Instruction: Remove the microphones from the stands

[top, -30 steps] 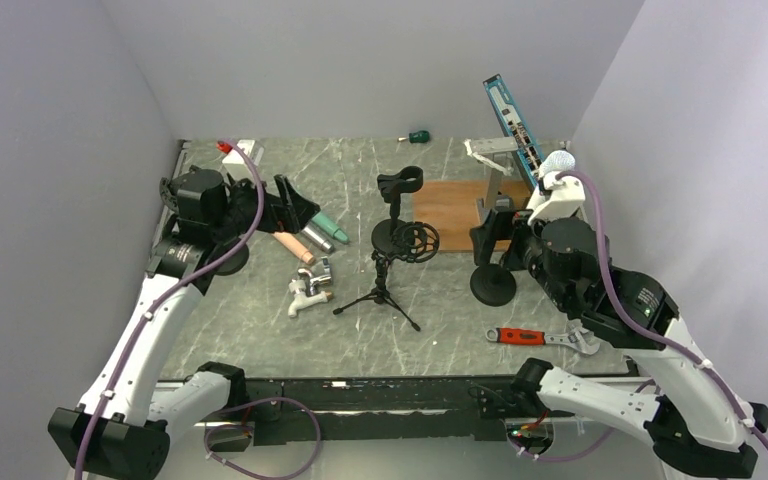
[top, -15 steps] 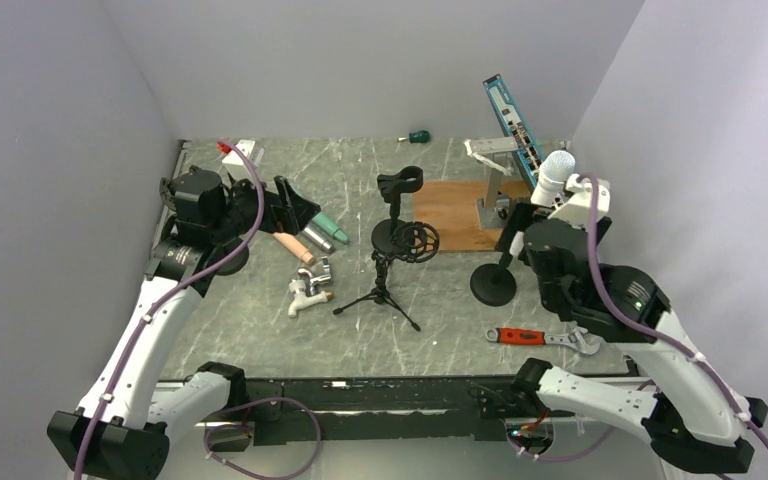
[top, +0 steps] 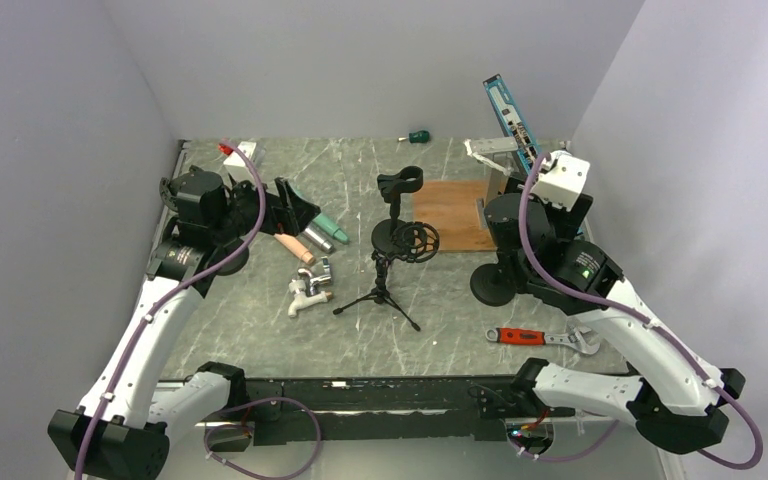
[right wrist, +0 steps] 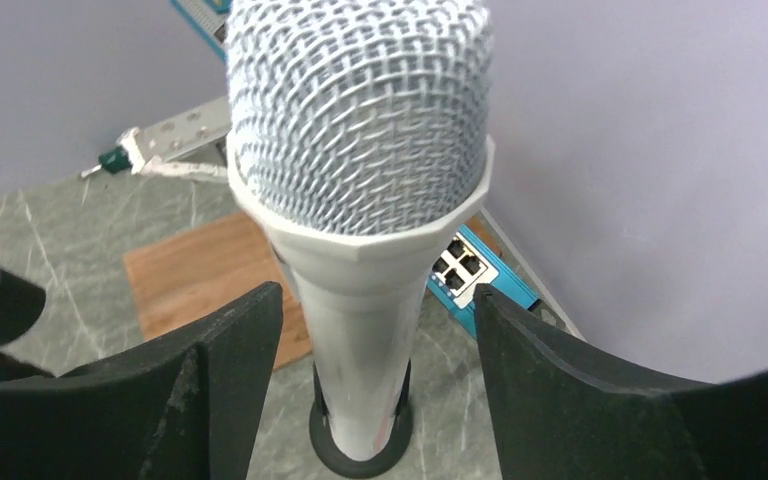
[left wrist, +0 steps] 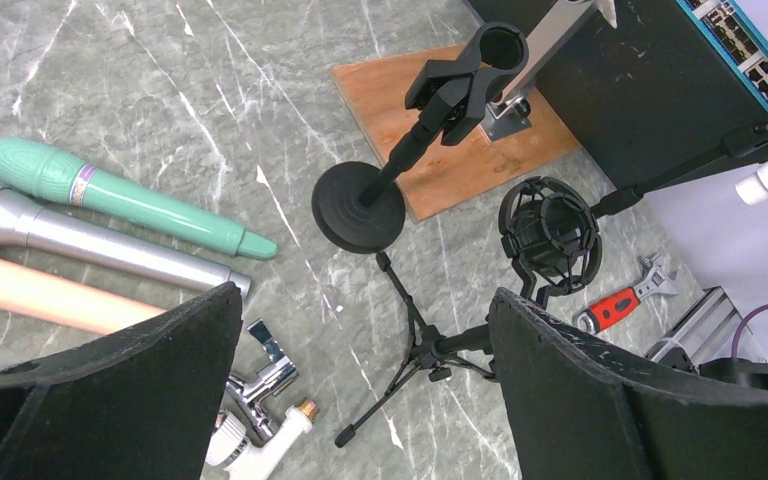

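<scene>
A white microphone (right wrist: 360,130) with a silver mesh head stands upright in the black clip (right wrist: 360,455) of its stand. The stand's round black base (top: 492,287) shows in the top view. My right gripper (right wrist: 377,300) is open, with one finger on each side of the microphone's body and a gap on both sides. In the top view the right gripper (top: 508,232) and wrist cover the microphone. My left gripper (top: 302,208) is open and empty above the table's left side, as the left wrist view (left wrist: 362,300) also shows.
An empty round-base stand (top: 400,185) and a tripod with a shock mount (top: 418,240) stand mid-table. Green, silver and pink microphones (top: 315,232) and a faucet (top: 310,285) lie to the left. A wrench (top: 525,337), a wooden board (top: 455,210) and a blue switch (top: 510,115) are on the right.
My right arm has swung back over the stand, and its open fingers now straddle the microphone. The microphone's head, seen earlier in the top view, is now covered. The left arm has not moved.
</scene>
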Action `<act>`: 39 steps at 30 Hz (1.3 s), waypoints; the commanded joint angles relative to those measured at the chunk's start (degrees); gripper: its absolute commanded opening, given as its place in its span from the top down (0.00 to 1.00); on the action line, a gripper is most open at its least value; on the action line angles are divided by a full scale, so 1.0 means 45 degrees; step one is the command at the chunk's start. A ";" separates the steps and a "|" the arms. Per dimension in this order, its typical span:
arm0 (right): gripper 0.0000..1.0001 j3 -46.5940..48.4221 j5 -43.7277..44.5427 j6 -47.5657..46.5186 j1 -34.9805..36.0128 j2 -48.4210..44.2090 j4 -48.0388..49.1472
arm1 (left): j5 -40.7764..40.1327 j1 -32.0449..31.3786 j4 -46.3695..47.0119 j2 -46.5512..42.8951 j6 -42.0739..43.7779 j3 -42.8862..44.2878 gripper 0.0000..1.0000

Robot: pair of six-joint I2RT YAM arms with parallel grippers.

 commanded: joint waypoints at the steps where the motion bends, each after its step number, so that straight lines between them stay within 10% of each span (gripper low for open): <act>1: 0.32 -0.0532 0.1233 -0.1422 -0.0339 -0.0092 0.2057 | 0.0058 0.0026 0.0469 -0.0096 0.0115 0.0018 0.04; 13: 1.00 -0.2360 -0.2289 -0.4854 -0.1024 -0.1371 0.5628 | 0.0467 0.0007 0.0734 -0.0017 0.0158 -0.0138 0.06; 25: 1.00 -0.3270 -1.2342 -0.7355 -0.1024 -0.3059 0.5948 | 0.4708 -0.0040 0.4170 0.0044 -0.0460 -0.1331 0.04; 31: 1.00 -0.3412 -1.3871 -0.7055 -0.1026 -0.3263 0.5910 | 0.7826 -0.1051 0.8942 -0.0207 -0.1924 -0.2619 0.02; 39: 1.00 -0.3110 -1.4901 -0.6779 -0.1024 -0.3529 0.5595 | 0.5164 -0.5456 0.8961 0.0402 0.0590 -0.1778 0.01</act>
